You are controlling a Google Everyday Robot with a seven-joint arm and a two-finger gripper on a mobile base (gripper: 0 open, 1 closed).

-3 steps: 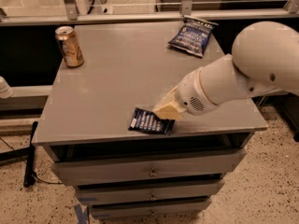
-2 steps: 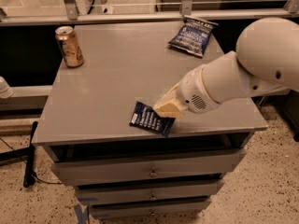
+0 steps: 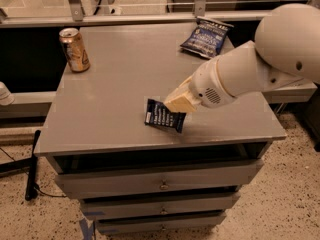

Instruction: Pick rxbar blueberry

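The rxbar blueberry is a small flat dark navy wrapper with pale print. It hangs tilted from my gripper, just above the front middle of the grey table top. The gripper's cream fingers are shut on the bar's upper right edge. My white arm reaches in from the right, and its wrist hides the back of the gripper.
A gold soda can stands upright at the table's back left. A larger crinkly blue chip bag lies at the back right. The table has drawers below its front edge. A glass rail runs behind the table.
The gripper has risen and drawn back a little with the bar in it. The bar has lifted off the table top near the front edge.
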